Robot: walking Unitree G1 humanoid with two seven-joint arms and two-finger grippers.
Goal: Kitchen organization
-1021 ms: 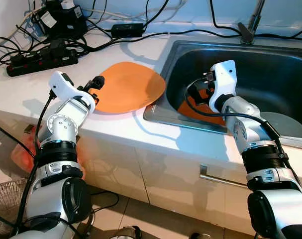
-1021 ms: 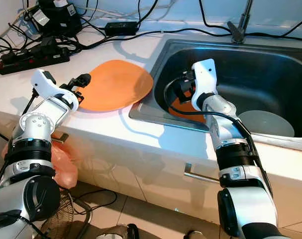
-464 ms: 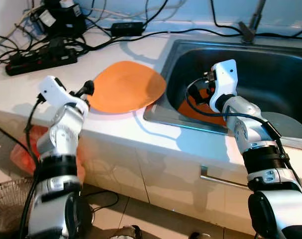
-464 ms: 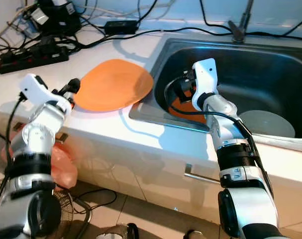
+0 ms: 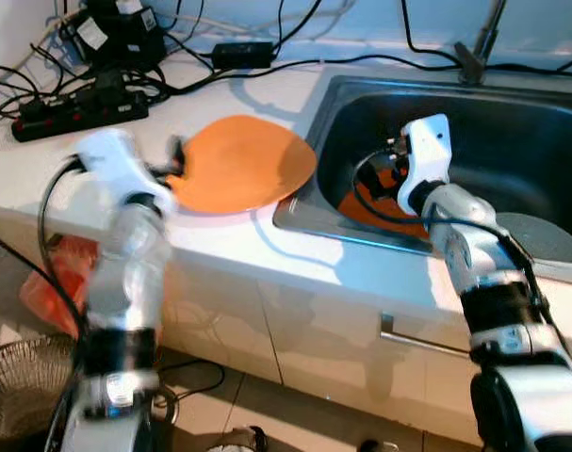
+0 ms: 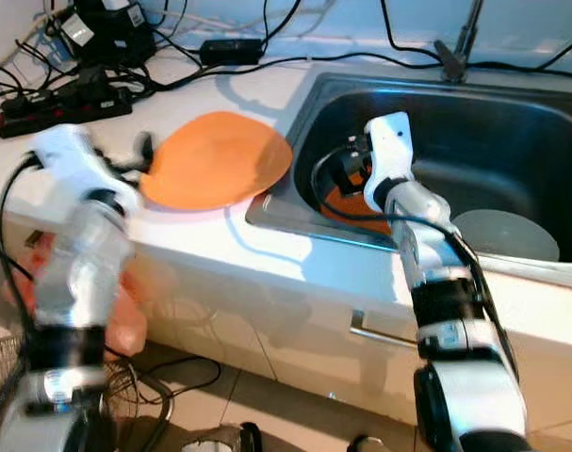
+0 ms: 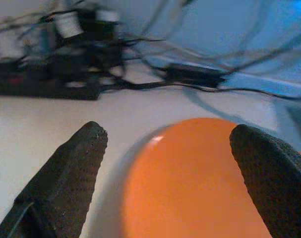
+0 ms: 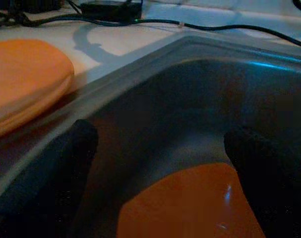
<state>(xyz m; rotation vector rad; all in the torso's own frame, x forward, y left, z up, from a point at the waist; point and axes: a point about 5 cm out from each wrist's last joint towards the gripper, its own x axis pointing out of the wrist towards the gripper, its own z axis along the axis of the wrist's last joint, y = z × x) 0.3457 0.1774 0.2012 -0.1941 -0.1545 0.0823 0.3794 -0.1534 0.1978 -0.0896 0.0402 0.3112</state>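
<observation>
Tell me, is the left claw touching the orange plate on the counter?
That cannot be told. In the left wrist view the left claw is open, its fingers spread to either side of the plate, with counter showing between one finger and the rim, but whether the other touches the plate does not show.

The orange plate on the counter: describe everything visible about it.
The round orange plate on the white counter is plain, smooth and slightly glossy, with a shallow raised rim; it looks like plastic. It lies flat and empty, its right edge overhanging the rim of the steel sink. The left gripper faces its left edge with fingers spread apart; whether they touch it cannot be told.
</observation>
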